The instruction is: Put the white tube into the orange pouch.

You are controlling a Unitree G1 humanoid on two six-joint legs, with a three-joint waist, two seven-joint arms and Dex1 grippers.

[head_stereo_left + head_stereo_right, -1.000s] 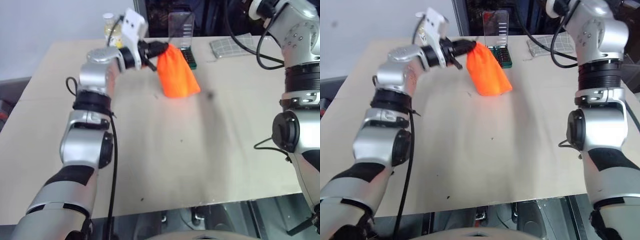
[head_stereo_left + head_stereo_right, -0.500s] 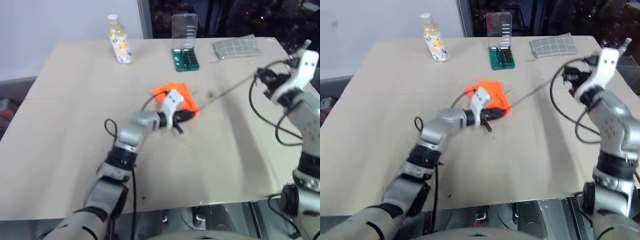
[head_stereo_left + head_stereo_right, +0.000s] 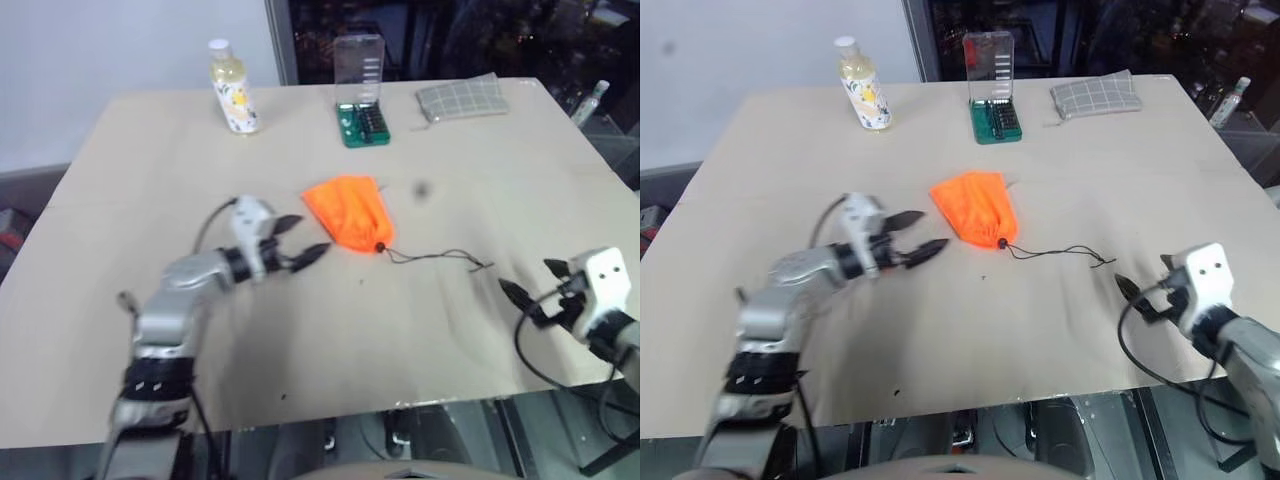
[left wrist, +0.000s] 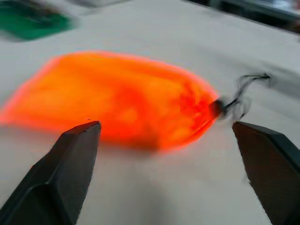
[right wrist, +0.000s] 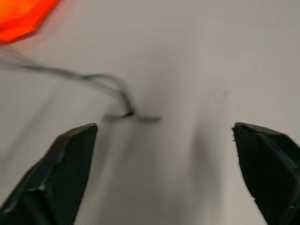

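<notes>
Orange pouch (image 3: 347,211) lies cinched on table, cord (image 3: 440,258) trailing; left gripper (image 3: 300,240) beside it and right gripper (image 3: 528,281) past cord end, both spread wide, empty.

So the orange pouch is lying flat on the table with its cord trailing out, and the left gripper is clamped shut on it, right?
Not quite. The orange pouch lies flat on the table with its cord trailing, but the left gripper is open beside it, holding nothing, as the left wrist view shows.

Orange pouch (image 3: 346,213) lying flat mid-counter.
Bright orange fabric, neck drawn shut, thin dark cord (image 3: 440,258) trailing away across the counter.
</notes>
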